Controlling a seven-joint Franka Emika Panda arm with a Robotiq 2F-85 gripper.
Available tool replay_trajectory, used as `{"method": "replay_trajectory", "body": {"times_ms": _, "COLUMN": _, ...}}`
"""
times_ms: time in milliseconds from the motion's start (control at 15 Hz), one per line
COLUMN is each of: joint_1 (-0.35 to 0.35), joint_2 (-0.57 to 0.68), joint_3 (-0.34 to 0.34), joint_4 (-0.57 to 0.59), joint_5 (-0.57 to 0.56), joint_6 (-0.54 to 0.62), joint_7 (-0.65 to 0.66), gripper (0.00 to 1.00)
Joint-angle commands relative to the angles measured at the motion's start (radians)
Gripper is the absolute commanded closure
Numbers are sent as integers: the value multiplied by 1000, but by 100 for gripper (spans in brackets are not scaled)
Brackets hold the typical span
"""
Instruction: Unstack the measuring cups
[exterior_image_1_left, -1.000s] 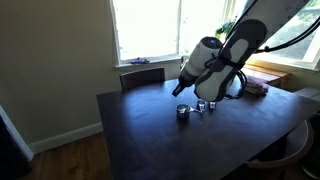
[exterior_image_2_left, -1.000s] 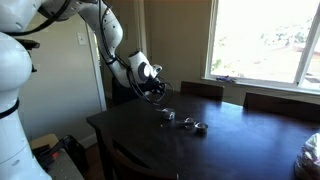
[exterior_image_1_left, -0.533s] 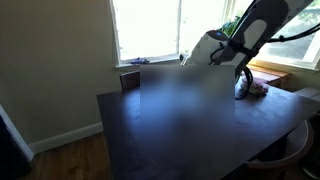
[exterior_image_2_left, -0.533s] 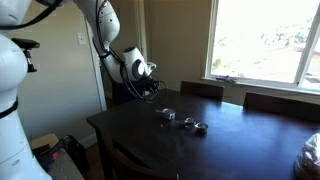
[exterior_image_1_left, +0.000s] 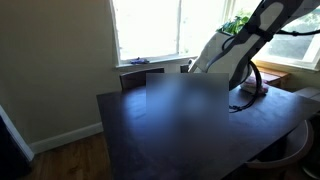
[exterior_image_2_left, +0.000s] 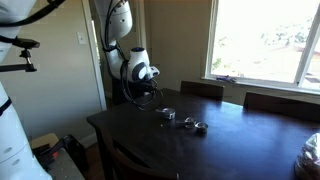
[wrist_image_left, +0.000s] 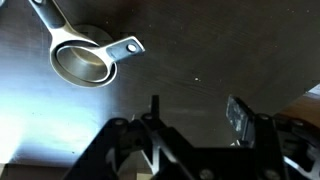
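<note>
1. The Robotiq gripper (wrist_image_left: 195, 112) enters the wrist view from the lower edge. Its two black fingers (wrist_image_left: 237, 114) are spread apart, and nothing is held between them.
2. A shiny silvery-grey metal measuring cup (wrist_image_left: 82, 62) is located on the dark wooden table (wrist_image_left: 200, 50). It lies at 10 o'clock from the gripper, well apart from the fingers.
3. Two flat handles are shown at this cup: one is directed toward 3 o'clock, the other toward 11 o'clock. A second cup is nested inside.
4. In an exterior view, the small silvery measuring cups (exterior_image_2_left: 188, 122) are seen as three shiny items close together on the table (exterior_image_2_left: 230, 150). They are arranged in a short row running from 10 o'clock to 4 o'clock.
5. In that view, the gripper (exterior_image_2_left: 146, 92) is held above the table at 10 o'clock from the row, clear of it.
6. In an exterior view, the table's middle is blurred, so the cups cannot be made out there. The white robot arm (exterior_image_1_left: 235, 45) is shown at 2 o'clock, before a bright window (exterior_image_1_left: 150, 28).
</note>
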Motion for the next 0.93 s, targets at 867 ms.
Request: {"method": "replay_trajectory", "body": {"times_ms": 867, "joint_1": -95, "joint_2": 50, "joint_3": 69, "joint_4": 128, "joint_5": 279, "joint_6": -183, "joint_7": 52, "gripper": 0}}
